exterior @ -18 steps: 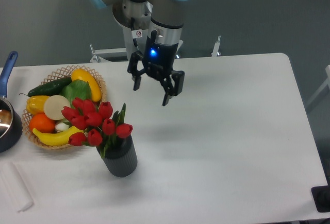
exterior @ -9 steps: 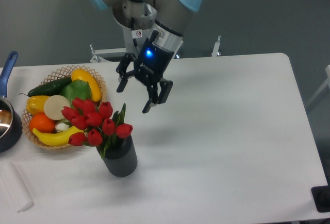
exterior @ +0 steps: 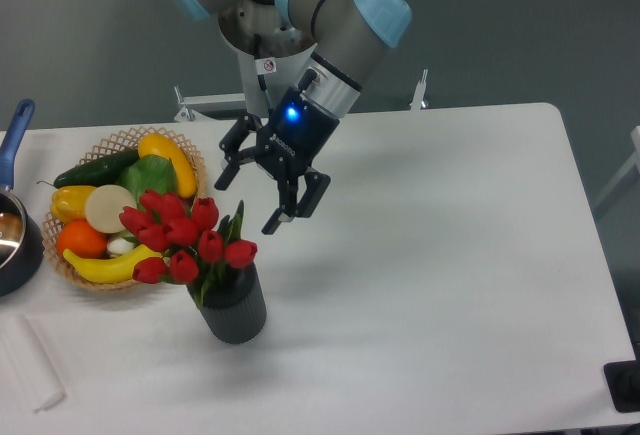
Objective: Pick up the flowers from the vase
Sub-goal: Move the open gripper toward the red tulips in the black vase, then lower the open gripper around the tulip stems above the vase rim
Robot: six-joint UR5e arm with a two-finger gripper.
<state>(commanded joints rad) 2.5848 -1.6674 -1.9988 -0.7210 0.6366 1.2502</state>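
Note:
The flowers (exterior: 185, 237) are a bunch of red tulips with green leaves, standing in the vase (exterior: 235, 307), a short dark grey ribbed cylinder at the front left of the white table. My gripper (exterior: 247, 202) is open and empty, tilted down to the left. Its fingertips hang just above and to the right of the tulip heads, apart from them.
A wicker basket (exterior: 118, 141) of fruit and vegetables stands just behind and left of the vase, with the tulips overlapping it. A dark pan with a blue handle (exterior: 16, 131) sits at the left edge. A white folded cloth (exterior: 28, 362) lies at the front left.
My gripper has moved left towards the tulips and tilted further towards them. It has stayed open. The flowers and vase have not moved.

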